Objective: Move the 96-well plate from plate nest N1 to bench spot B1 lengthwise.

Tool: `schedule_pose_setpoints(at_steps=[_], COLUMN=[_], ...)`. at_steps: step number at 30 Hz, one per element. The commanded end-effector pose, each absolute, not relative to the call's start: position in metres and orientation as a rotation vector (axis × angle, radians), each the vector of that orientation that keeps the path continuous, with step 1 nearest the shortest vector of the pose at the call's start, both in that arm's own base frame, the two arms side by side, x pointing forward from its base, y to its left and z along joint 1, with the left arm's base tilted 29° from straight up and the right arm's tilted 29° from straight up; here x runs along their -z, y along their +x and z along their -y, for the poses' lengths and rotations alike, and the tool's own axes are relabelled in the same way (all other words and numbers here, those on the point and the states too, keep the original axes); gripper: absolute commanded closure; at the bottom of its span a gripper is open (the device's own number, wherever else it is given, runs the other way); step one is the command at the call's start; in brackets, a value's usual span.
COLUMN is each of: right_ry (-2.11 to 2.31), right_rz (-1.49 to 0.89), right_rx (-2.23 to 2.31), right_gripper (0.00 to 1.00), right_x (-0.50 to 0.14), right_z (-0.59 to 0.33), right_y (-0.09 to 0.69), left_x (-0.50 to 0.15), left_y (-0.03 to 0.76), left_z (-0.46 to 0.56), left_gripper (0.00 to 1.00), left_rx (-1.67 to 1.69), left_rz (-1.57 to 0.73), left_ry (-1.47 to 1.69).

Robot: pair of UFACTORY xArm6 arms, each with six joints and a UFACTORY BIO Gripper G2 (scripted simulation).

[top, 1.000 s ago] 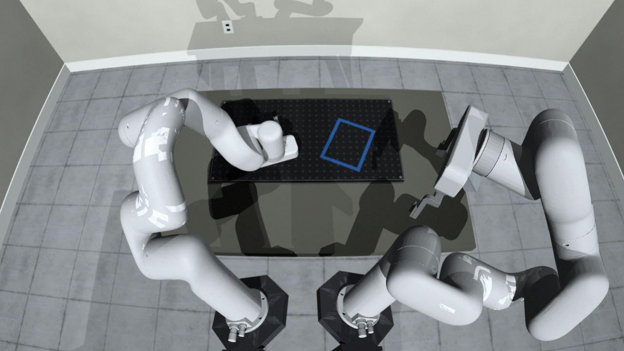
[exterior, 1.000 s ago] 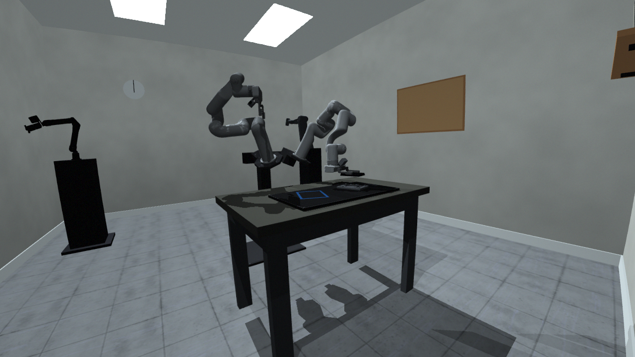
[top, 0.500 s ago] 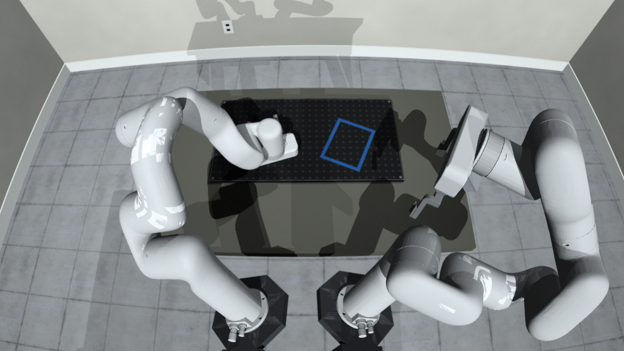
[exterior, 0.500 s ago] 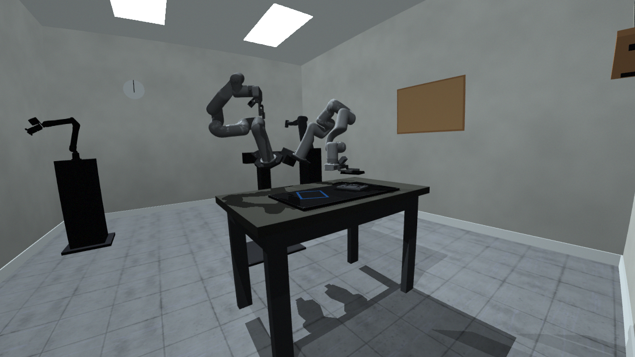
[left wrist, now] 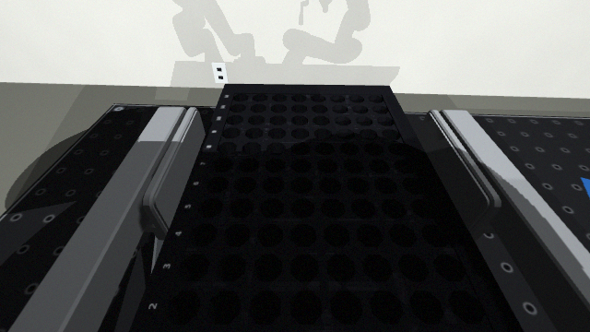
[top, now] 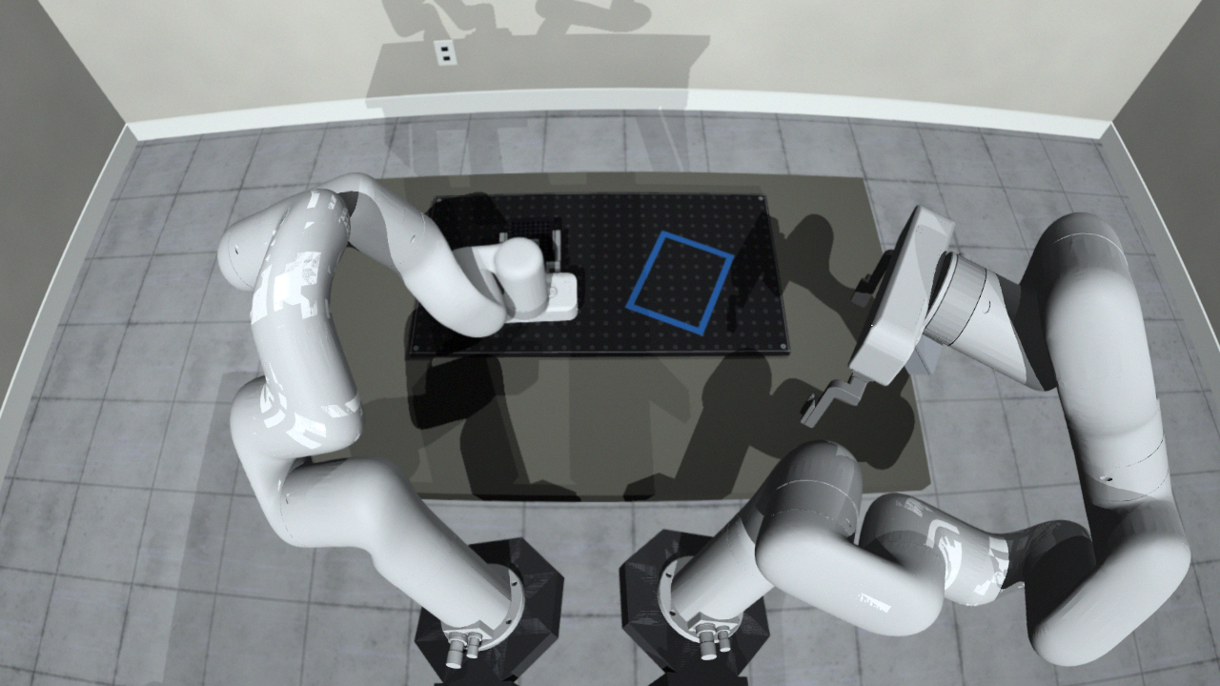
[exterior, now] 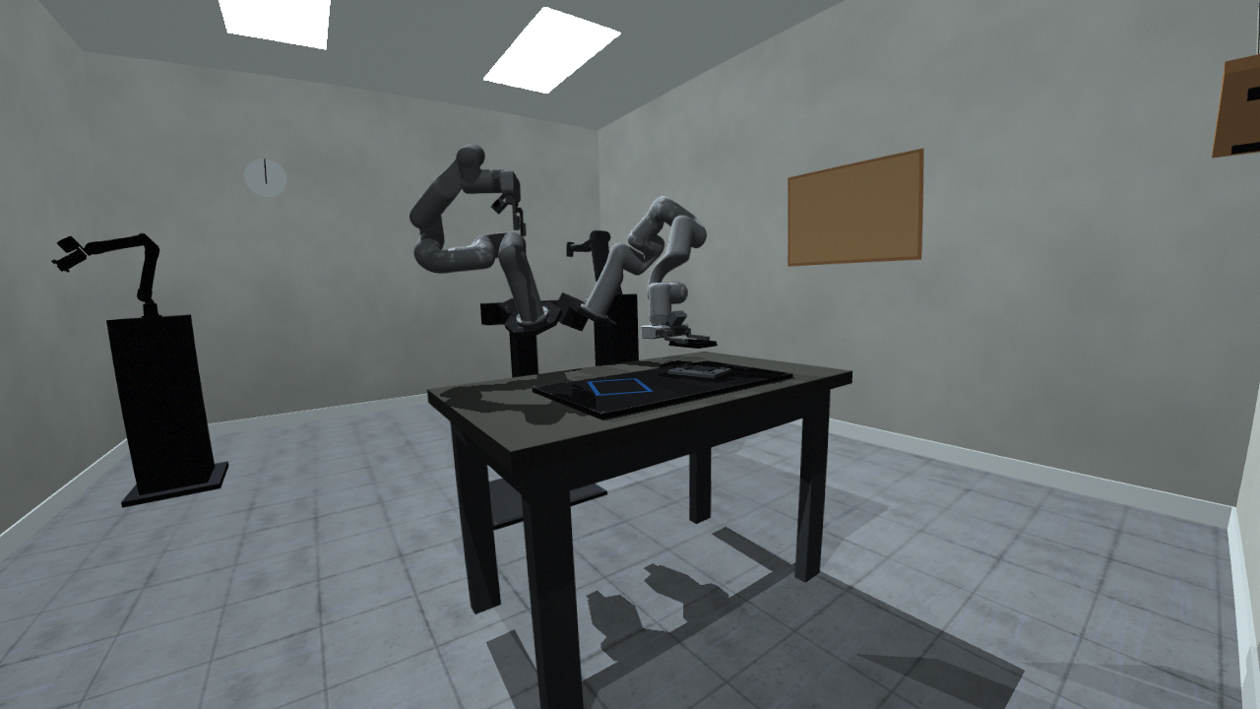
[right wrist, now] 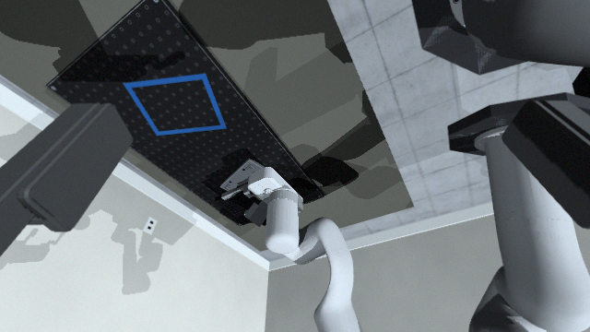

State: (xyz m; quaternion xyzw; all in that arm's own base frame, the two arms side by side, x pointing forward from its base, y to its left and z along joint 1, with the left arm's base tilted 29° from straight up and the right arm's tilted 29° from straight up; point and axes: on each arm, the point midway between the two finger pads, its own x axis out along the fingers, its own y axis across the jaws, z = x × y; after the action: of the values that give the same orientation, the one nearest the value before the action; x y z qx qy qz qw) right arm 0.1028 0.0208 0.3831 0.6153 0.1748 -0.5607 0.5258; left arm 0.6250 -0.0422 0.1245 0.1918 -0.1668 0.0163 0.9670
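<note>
The dark 96-well plate (top: 536, 227) (exterior: 702, 343) (left wrist: 300, 184) is level between the fingers of my left gripper (left wrist: 318, 161), which is shut on its long sides. It hangs above the board, clear of the grey nest N1 (exterior: 698, 372) (right wrist: 240, 174). In the top view the left arm's wrist hides most of the nest. The blue taped outline (top: 698, 244) (exterior: 593, 388) (right wrist: 192, 130) of B1 is empty and lies turned at an angle, right of the plate in the top view. My right gripper (top: 834, 356) (right wrist: 318, 134) is open and empty, raised near the table's right end.
The black perforated board (top: 597, 334) (exterior: 748, 384) lies on the table (top: 597, 409) and bears the nest and outline. The left forearm reaches over the board's left part. The right arm (top: 1100, 358) is folded beyond the table's right edge. A wall stands behind the table.
</note>
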Motion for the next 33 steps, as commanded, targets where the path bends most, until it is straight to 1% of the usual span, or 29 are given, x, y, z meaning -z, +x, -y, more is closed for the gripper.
schedule_pose_setpoints(at_steps=[1, 3, 13, 33], right_ry=[1.472, 1.472, 1.472, 1.472], right_rz=[-0.418, -0.418, -0.418, -0.418], right_rx=[1.341, 1.341, 1.341, 1.341], right_gripper=[0.0, 0.0, 0.0, 0.0], right_x=[-0.383, -0.383, -0.383, -0.383], right_z=[-0.021, -0.021, -0.021, -0.021], right_y=[0.103, 0.103, 0.103, 0.103], left_x=[-0.121, -0.121, -0.107, -0.082], left_y=[0.627, 0.627, 0.628, 0.63], left_z=[0.054, 0.054, 0.084, 0.139], left_gripper=[1.0, 1.0, 1.0, 1.0], left_rx=[0.095, 0.095, 0.402, 0.402], left_rz=[0.307, 0.307, 0.242, 0.242], left_ry=[0.405, 0.405, 0.451, 0.451])
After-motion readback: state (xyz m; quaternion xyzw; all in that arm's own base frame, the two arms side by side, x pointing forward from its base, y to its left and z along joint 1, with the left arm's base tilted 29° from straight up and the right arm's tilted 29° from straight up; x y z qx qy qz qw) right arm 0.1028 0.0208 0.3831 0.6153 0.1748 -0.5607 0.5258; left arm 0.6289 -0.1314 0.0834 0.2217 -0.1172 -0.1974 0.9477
